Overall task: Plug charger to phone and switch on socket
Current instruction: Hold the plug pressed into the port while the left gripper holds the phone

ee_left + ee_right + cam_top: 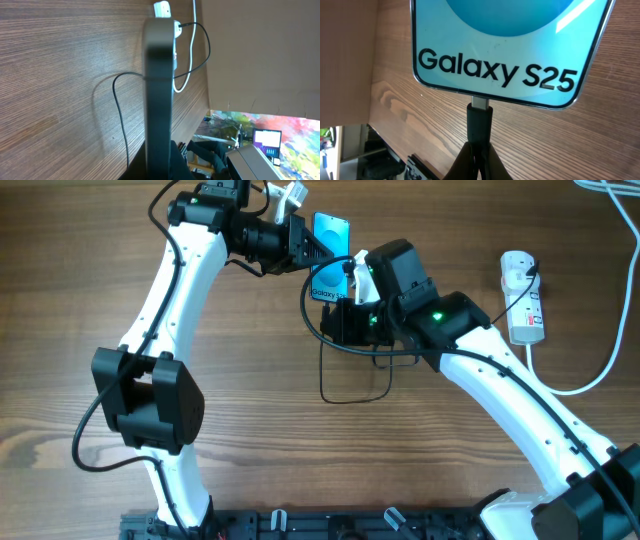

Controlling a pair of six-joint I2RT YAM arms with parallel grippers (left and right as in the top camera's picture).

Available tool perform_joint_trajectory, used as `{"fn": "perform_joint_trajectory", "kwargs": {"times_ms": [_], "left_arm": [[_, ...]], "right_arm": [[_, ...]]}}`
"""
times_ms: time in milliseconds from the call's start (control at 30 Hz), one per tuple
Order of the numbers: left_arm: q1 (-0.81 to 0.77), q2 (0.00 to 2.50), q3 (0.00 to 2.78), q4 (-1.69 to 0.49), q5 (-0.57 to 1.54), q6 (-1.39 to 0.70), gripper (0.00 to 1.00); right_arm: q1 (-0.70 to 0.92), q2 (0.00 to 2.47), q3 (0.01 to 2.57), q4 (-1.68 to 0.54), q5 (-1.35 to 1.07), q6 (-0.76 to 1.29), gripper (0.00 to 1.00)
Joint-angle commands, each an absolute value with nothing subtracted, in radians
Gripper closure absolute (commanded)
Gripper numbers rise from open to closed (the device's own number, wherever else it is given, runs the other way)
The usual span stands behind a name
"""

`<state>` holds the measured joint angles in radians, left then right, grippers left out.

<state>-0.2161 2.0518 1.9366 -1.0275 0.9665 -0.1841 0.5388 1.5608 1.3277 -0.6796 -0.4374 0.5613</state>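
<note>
The phone [330, 255] with its cyan-blue screen is held off the table at the top middle. My left gripper [303, 242] is shut on its left edge; in the left wrist view the phone [159, 95] shows edge-on between the jaws. My right gripper [352, 292] is shut on the charger's dark connector [479, 122], whose metal tip is at the port in the phone's bottom edge [495, 60], below the "Galaxy S25" text. The thin black cable [350, 392] loops on the table. The white socket [523, 295] lies at the right with a black plug in it.
The socket's thick white lead [610, 360] curves along the right edge of the wooden table [260, 430]. In the left wrist view the socket [163, 9] and black cable [117, 110] show beyond the phone. Both arms cross the upper middle.
</note>
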Motion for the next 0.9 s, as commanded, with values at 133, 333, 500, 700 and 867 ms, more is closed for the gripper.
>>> {"fn": "perform_joint_trajectory", "kwargs": {"times_ms": [133, 333, 500, 700, 867], "left_arm": [[-0.221, 2.057, 1.944, -1.028, 1.002, -0.161, 0.96], [-0.221, 2.057, 1.944, -1.028, 1.002, -0.161, 0.96], [-0.221, 2.057, 1.944, -1.028, 1.003, -0.162, 0.96], [-0.221, 2.057, 1.944, -1.028, 1.032, -0.164, 0.96], [-0.221, 2.057, 1.944, -1.027, 1.031, -0.164, 0.96]], "right_arm": [[0.53, 1.547, 1.346, -0.717, -0.395, 0.568, 0.96], [0.53, 1.547, 1.346, -0.694, -0.408, 0.569, 0.96], [0.53, 1.547, 1.346, -0.692, -0.419, 0.576, 0.96], [0.53, 1.547, 1.346, -0.693, -0.419, 0.578, 0.96], [0.53, 1.547, 1.346, -0.693, -0.43, 0.579, 0.96]]}}
